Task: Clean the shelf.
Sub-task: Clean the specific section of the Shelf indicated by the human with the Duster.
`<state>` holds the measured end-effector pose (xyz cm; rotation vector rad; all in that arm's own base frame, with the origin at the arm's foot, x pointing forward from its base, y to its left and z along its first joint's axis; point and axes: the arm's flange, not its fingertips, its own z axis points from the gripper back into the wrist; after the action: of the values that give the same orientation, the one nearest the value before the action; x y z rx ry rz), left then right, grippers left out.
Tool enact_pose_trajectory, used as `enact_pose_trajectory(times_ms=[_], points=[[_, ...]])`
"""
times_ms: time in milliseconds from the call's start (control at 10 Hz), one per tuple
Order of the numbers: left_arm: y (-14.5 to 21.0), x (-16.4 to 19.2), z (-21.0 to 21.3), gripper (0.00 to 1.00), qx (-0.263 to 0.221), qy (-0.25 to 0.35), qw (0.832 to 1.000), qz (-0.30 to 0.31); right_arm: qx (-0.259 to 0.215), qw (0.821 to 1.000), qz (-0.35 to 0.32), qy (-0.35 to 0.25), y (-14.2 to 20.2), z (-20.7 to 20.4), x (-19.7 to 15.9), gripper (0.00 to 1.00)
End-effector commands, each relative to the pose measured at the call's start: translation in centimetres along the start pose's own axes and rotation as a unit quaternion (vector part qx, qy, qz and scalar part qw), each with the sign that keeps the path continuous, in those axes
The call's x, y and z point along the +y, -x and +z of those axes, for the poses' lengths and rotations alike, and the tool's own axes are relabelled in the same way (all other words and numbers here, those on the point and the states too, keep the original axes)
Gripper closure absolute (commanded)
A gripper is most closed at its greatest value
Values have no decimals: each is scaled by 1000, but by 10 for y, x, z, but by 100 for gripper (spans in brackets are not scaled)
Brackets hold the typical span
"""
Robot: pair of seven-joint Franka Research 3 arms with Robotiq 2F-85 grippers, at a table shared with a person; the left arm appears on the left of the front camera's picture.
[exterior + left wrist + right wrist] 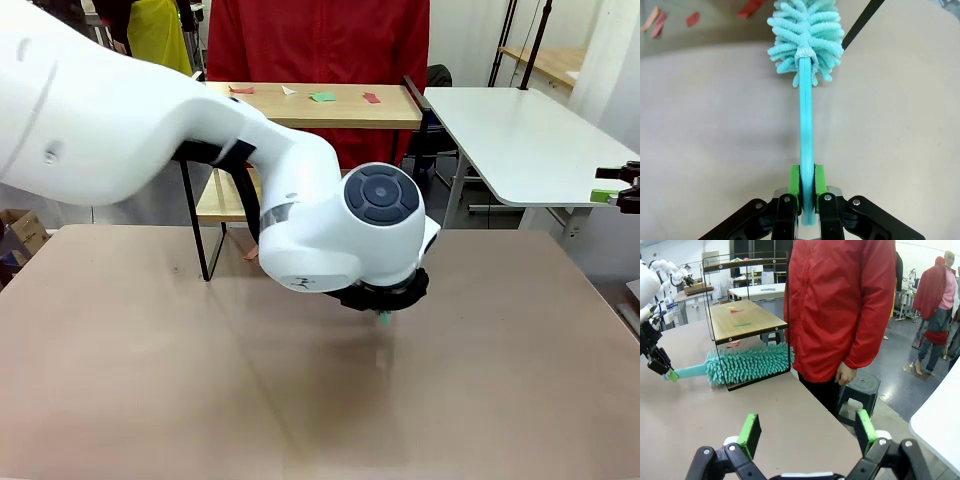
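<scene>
person in red jacket (320, 40) stands at far edge of brown bench (500, 380). white table (520, 140) off the bench's far right corner. dark stool (862, 385) on floor beside the person. cardboard box (22, 232) on floor off left edge.

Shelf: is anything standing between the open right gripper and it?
Nothing visible does. Bare table lies between the right gripper and the shelf. The duster, held by the left gripper, lies under its lower board.
</scene>
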<state>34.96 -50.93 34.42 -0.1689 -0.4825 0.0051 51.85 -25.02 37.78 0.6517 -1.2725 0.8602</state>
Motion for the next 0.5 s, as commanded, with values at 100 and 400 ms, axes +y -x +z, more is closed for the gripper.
enact_pose_trajectory(times_ms=[100, 400], points=[[-8, 0, 10, 86, 3, 10, 998, 68, 5, 1000, -3, 7, -9, -1, 0, 0], [-7, 5, 0, 86, 21, -4, 999, 38, 5, 1000, -3, 7, -9, -1, 0, 0]])
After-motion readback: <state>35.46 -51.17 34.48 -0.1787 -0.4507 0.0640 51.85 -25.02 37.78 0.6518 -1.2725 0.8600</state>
